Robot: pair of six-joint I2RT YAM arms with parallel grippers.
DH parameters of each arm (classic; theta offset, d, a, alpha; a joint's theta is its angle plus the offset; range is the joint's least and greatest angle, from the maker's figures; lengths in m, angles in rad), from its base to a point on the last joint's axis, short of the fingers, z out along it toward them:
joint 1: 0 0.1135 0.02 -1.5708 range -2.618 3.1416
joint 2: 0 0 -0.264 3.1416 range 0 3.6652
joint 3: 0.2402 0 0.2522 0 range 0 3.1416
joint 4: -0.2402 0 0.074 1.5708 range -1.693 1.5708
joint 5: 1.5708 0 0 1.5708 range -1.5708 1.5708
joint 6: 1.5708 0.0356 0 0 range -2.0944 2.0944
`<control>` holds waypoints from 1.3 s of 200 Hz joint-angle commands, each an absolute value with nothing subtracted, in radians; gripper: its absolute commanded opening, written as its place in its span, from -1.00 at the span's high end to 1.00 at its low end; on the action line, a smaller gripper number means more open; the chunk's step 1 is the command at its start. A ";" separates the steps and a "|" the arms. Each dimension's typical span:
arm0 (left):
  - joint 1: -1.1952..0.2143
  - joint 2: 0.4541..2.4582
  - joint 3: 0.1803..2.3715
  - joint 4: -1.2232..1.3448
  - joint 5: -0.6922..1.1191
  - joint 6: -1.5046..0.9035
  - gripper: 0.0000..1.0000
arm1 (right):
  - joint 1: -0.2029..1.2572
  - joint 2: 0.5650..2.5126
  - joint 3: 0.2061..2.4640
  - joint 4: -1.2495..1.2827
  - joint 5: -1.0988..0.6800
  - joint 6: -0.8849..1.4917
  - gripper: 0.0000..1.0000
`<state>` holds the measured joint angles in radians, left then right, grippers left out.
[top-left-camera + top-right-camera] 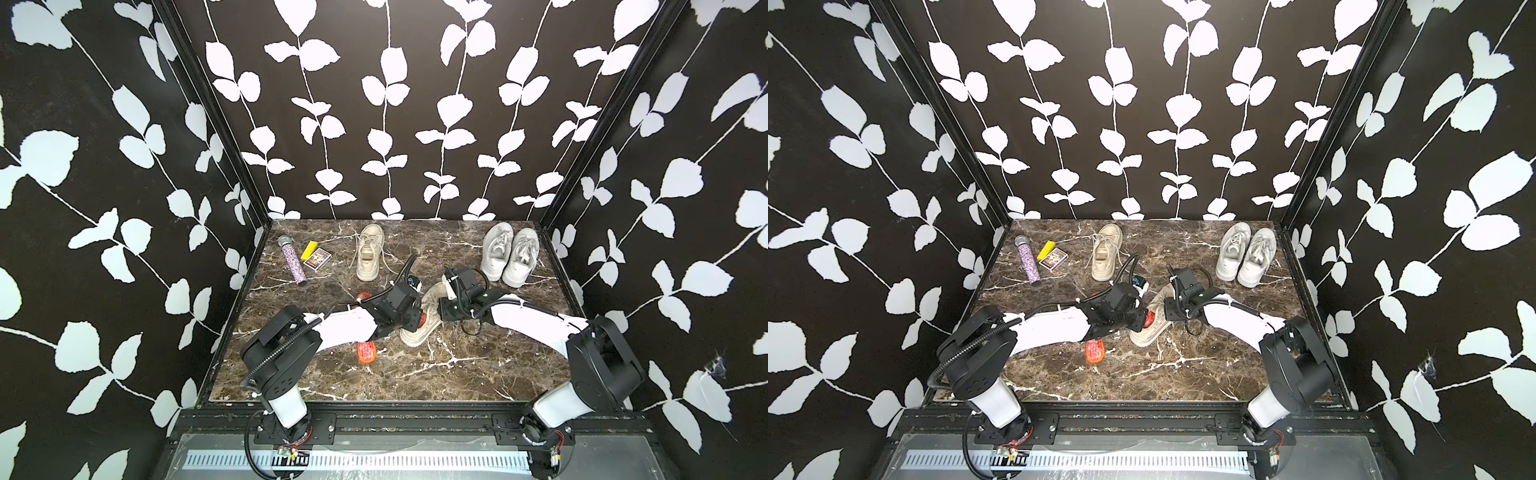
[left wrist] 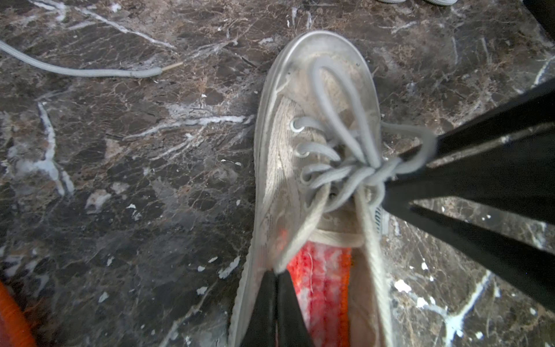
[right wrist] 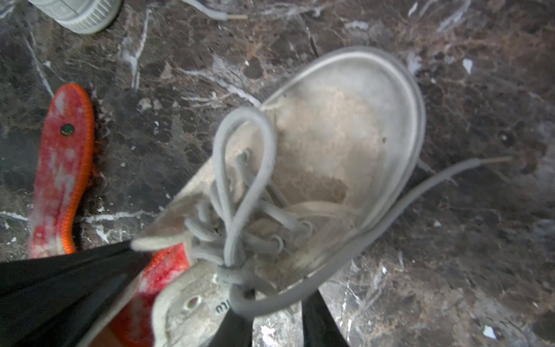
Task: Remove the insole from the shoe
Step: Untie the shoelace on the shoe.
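A dirty beige shoe (image 1: pixel 428 322) lies at the table's middle, toe towards the back in both top views. A red-orange insole (image 2: pixel 322 288) lies inside the shoe, showing through the opening behind the tongue. My left gripper (image 2: pixel 277 275) is shut, pinching the shoe's collar edge beside the insole. My right gripper (image 3: pixel 276 309) comes from the other side at the lace knot (image 2: pixel 369 174). Its jaws stand apart, with a grey lace (image 3: pixel 300 297) across the gap.
A second red-orange insole (image 1: pixel 366 351) lies loose on the marble in front of the left arm. At the back stand another beige shoe (image 1: pixel 369 253), a pair of white sneakers (image 1: pixel 509 255), a glittery microphone (image 1: pixel 293 259), a yellow block (image 1: pixel 308 249) and a card box (image 1: pixel 318 259).
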<state>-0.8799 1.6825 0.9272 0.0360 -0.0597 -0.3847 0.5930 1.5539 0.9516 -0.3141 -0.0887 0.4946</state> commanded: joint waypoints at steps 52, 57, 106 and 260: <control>-0.874 1.641 0.918 0.012 -0.050 -0.394 1.00 | 0.604 1.594 0.982 -0.305 -0.090 0.499 0.74; -0.875 1.641 0.916 0.013 -0.050 -0.394 1.00 | 0.604 1.593 0.982 -0.308 -0.091 0.499 0.77; -0.874 1.628 0.903 0.009 -0.076 -0.408 1.00 | 0.608 1.569 0.963 -0.331 -0.021 0.500 1.00; -0.874 1.597 0.889 0.006 -0.108 -0.422 1.00 | 0.574 1.431 0.887 -0.417 0.185 0.526 1.00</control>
